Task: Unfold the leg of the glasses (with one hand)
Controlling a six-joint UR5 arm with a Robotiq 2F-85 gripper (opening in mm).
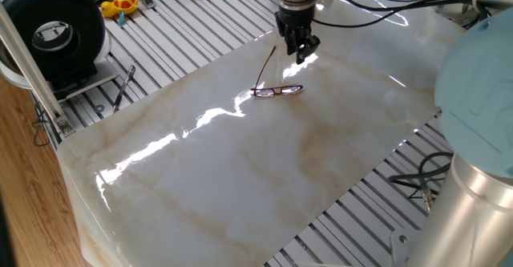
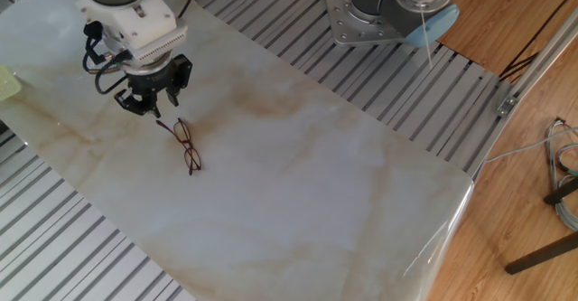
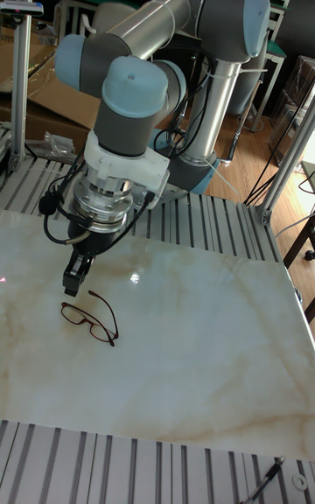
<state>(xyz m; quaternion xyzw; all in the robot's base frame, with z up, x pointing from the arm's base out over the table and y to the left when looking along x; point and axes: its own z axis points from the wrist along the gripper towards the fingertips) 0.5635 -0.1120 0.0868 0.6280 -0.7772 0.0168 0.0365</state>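
Note:
The glasses (image 1: 277,91) lie on the pale marble-look sheet (image 1: 240,171), small, with dark reddish rims. One slender leg sticks out from the frame towards the gripper; the other leg lies along the frame. In the other fixed view the glasses (image 2: 188,149) sit just right of and below the gripper (image 2: 149,102). My gripper (image 1: 298,50) hangs right above the tip of the outstretched leg, fingers partly open with nothing between them. From the tall fixed view, the gripper (image 3: 77,281) points down just above the glasses (image 3: 87,315).
A black round device (image 1: 56,30), a yellow toy (image 1: 120,4) and a dark pen-like tool (image 1: 123,87) are on the slatted table to the left. Loose cables (image 1: 425,187) lie at the right. The arm's base (image 2: 379,12) stands beyond the sheet's far edge.

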